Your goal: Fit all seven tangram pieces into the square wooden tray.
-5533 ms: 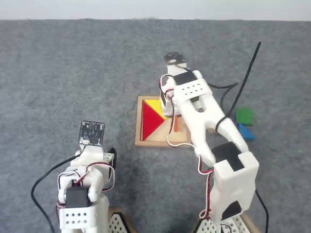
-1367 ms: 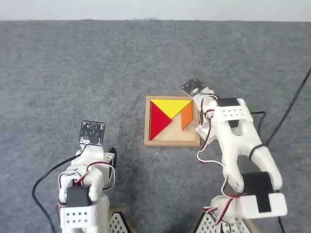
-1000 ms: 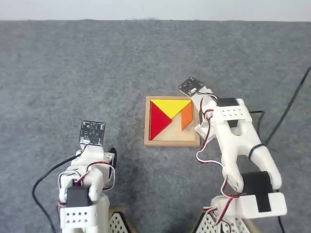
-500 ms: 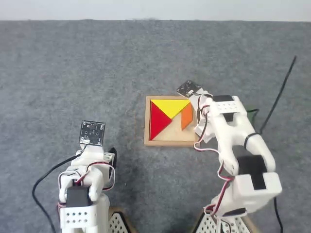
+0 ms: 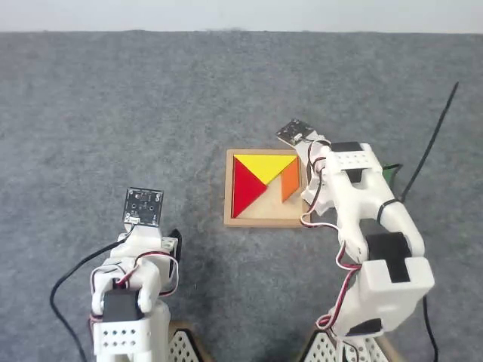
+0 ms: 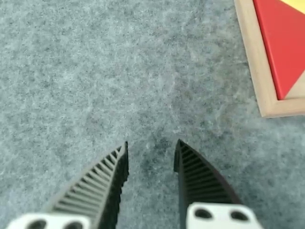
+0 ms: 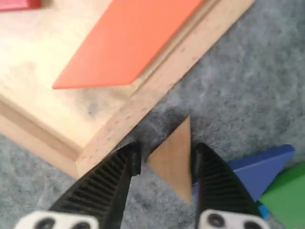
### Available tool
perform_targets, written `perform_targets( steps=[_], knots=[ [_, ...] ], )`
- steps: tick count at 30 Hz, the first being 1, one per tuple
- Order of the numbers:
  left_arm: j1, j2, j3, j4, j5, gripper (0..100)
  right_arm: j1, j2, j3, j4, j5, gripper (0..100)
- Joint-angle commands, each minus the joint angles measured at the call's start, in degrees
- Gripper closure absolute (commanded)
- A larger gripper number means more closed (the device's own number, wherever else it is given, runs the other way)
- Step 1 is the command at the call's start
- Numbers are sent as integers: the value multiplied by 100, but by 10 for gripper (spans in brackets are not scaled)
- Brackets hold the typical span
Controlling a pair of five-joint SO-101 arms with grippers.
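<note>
Straddling a plain wooden triangle [image 7: 172, 160], the right gripper [image 7: 164, 152] stands low over the grey felt table [image 5: 113, 98] just outside the right edge of the square wooden tray [image 5: 266, 220]. Its jaws are set narrow, one finger on each side of the triangle. A thin dark gap shows at one finger, so a firm hold cannot be confirmed. The triangle lies flat on the felt, close beside the tray's rim and outside it.

A blue piece [image 7: 259, 167] lies just beside the triangle. A green piece [image 7: 286, 198] lies against the blue piece on its far side from the tray.

The tray sits near the middle of the table. Three pieces lie inside it:
- A red triangle [image 5: 245, 188] lies along the left edge.
- A yellow triangle [image 5: 266, 166] lies along the far edge.
- An orange parallelogram [image 5: 290, 181] lies along the right edge.

Bare wood shows along the tray's near side.

The left gripper [image 6: 150, 148] hangs over bare felt towards the table's near left, well apart from the tray. Its jaws are moderately parted and hold nothing.
</note>
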Motion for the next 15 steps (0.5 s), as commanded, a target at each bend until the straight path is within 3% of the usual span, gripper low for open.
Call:
perform_targets(
  steps=[1,10,15],
  knots=[
    [9,-158,-48,53,-35,847,31,4,-369,145,-343,863],
    [9,-158,-48,53,-35,847,-22,-330,-1600,1297,-1389,863],
    [9,-158,-48,53,-35,847,-637,-453,-1978,1446,-2171,863]
  ],
)
